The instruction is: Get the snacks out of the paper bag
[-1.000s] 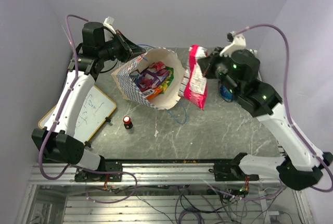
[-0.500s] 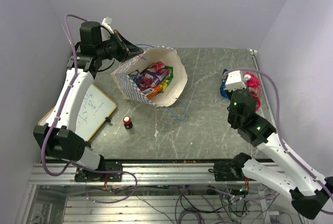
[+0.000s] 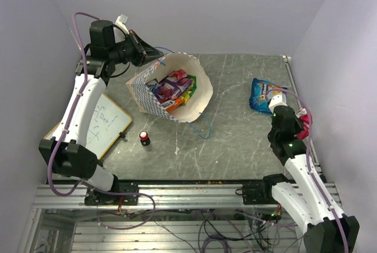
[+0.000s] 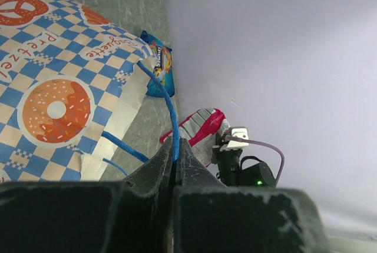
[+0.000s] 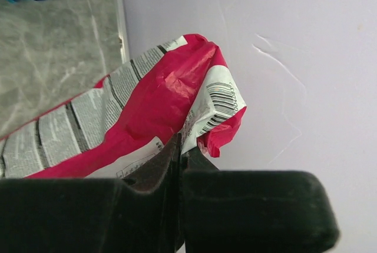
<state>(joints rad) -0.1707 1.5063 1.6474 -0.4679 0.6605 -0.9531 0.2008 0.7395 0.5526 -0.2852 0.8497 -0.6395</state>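
Note:
The paper bag (image 3: 197, 97) lies tilted at the back left, its mouth open toward the camera, with several snacks (image 3: 174, 87) inside. My left gripper (image 3: 154, 59) is shut on the bag's blue cord handle (image 4: 171, 120) and holds it up; in the left wrist view the jaws (image 4: 175, 150) pinch the cord next to the checkered side (image 4: 56, 103). My right gripper (image 5: 181, 147) is shut on the edge of a pink packet (image 5: 147, 103), low at the table's right edge (image 3: 303, 126). A blue packet (image 3: 262, 95) lies flat on the table.
A small red-capped bottle (image 3: 144, 137) stands in front of the bag. A whiteboard (image 3: 103, 125) lies at the left edge. The loose blue cord (image 3: 206, 129) trails onto the table. Purple walls close in on the left, back and right, near the right gripper.
My right arm swung the pink packet from beside the bag to the table's right edge and came lower, uncovering the blue packet. The left gripper kept holding the cord in place.

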